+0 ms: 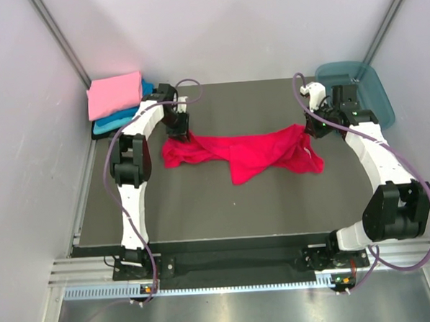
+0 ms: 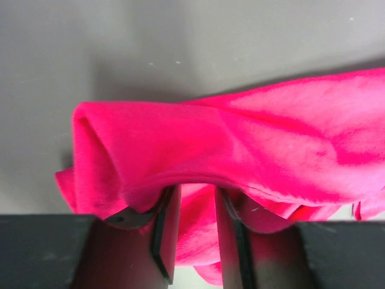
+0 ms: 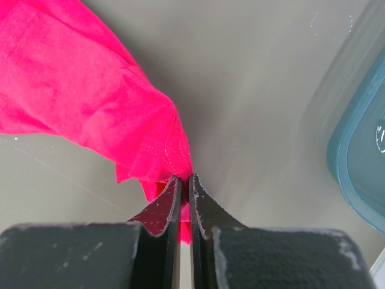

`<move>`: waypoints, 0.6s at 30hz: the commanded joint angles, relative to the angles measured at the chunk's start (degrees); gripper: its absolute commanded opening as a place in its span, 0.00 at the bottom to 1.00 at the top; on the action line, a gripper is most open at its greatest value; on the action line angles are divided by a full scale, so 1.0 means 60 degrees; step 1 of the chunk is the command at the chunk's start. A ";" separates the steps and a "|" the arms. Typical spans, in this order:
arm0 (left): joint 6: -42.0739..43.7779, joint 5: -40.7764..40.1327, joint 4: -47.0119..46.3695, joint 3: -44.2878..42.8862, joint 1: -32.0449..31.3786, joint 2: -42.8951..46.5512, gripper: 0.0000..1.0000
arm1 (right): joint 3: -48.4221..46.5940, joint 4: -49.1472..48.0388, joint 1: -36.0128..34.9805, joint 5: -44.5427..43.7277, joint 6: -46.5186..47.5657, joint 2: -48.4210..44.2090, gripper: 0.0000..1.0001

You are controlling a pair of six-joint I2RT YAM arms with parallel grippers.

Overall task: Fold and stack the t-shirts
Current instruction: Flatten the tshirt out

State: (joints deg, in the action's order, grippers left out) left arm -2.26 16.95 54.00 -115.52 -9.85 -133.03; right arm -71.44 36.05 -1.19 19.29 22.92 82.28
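While both arms reach forward over the dark counter (image 1: 203,205), the left gripper (image 1: 181,128) bends down at the crimson shirt's (image 1: 250,152) left end, its fingers (image 2: 165,232) partly closed with a bunched fold of red cloth between them. The right gripper (image 1: 316,127) has its fingers (image 3: 201,208) pressed nearly together on a thin edge of the shirt's right end. The shirt lies crumpled and stretched between them mid-counter. A folded pink shirt (image 1: 114,94) tops a turquoise one (image 1: 119,121) at the far left corner; a teal tub (image 1: 355,85) sits far right, just behind the right wrist. Anything beneath the turquoise shirt is hard to make out.
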 commanded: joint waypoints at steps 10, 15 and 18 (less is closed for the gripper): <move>-0.0180 0.0061 -0.0269 0.0284 -0.0087 0.0536 0.42 | -0.0164 -0.0369 0.0125 0.0066 0.0033 -0.0061 0.00; -0.0311 0.0236 -0.0357 0.0153 -0.0117 0.0274 0.47 | -0.0193 -0.0399 0.0111 0.0096 0.0033 -0.0003 0.00; -0.0413 0.0164 -0.0401 -0.0081 -0.0146 0.0083 0.47 | -0.0266 -0.0369 0.0111 0.0081 0.0062 0.0012 0.00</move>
State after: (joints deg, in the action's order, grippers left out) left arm -3.40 17.32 53.65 -113.91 -10.39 -133.01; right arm -71.35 35.57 -1.21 19.29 22.92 82.59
